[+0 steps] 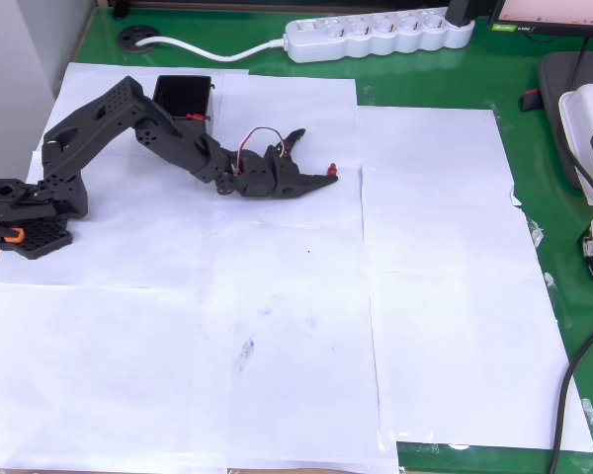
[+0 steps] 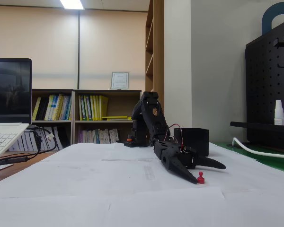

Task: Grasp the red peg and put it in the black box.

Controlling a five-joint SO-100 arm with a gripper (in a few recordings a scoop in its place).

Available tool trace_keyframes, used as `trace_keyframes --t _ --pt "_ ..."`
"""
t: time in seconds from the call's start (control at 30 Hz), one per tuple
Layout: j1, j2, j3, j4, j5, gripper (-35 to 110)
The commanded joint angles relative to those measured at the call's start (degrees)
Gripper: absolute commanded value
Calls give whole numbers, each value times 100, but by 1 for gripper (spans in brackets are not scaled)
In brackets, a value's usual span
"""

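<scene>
The red peg (image 1: 333, 169) (image 2: 200, 178) stands upright on the white paper, tiny beside the arm. My gripper (image 1: 316, 156) (image 2: 208, 172) is low over the paper and open, its jaws spread wide. The peg sits at the mouth of the jaws, right against the tip of one finger (image 1: 326, 180) (image 2: 191, 178) and well apart from the other finger (image 1: 296, 136) (image 2: 217, 165). Nothing is held. The black box (image 1: 183, 96) (image 2: 195, 141) stands behind the arm's elbow, its open top showing in the overhead view.
White sheets (image 1: 277, 326) cover a green mat (image 1: 563, 197). A white power strip (image 1: 381, 33) and its cable lie along the far edge. A black cable (image 1: 578, 365) and devices sit at the right edge. A laptop (image 2: 7, 118) stands at the left of the fixed view.
</scene>
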Motion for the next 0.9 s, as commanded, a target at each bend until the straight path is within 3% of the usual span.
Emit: trace_keyframes --t 0.0,0.67,0.87 --pt "-123 167 18 -185 -220 52" --pt "35 97 18 -105 -167 47" --pt "35 88 35 -105 -53 1"
